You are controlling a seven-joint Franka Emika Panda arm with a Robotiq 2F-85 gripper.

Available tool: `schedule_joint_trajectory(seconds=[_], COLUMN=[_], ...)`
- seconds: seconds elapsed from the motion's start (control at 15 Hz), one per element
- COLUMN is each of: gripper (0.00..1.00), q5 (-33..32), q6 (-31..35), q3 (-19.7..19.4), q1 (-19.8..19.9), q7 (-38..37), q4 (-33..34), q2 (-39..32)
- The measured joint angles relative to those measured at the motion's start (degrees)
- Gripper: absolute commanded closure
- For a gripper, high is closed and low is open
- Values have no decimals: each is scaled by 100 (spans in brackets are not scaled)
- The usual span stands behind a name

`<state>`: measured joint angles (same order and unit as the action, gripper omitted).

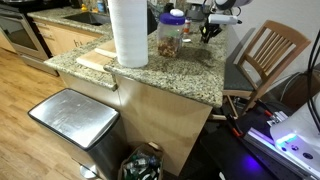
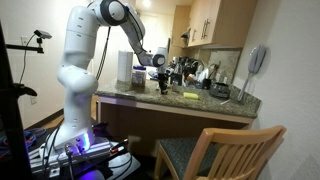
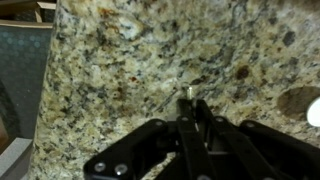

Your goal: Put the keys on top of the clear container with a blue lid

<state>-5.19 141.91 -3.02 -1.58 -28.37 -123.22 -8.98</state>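
**Claw pinched shut over the granite, keys at its tips**

The white arm [image 2: 80,60] arches up from its base and reaches over the counter [image 1: 185,75], wrist pointing down. In the wrist view the gripper [image 3: 190,106] has its fingers drawn together on a small metal piece, the keys [image 3: 188,97], held above bare stone.

In an exterior view the clear container with a blue lid [image 1: 170,38] stands just beside the claw. The paper towel roll [image 1: 128,30] stands beyond the jar, farther from the claw. A steel bin [image 1: 75,118] sits below the counter's edge, and a wooden chair [image 1: 268,55] on the claw's other side.
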Motion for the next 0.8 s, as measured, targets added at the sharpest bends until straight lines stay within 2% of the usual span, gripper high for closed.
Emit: schedule_joint_trajectory(seconds=[0.07, 0.33, 0.53, 0.8], gripper=[97, 100, 99, 99], q5=[1, 19, 264, 810], q6=[44, 123, 80, -740], q3=[1, 18, 61, 66], q1=[-5, -43, -44, -25], q7=[0, 21, 362, 1336], q4=[12, 28, 42, 71], q2=[0, -2, 238, 1131])
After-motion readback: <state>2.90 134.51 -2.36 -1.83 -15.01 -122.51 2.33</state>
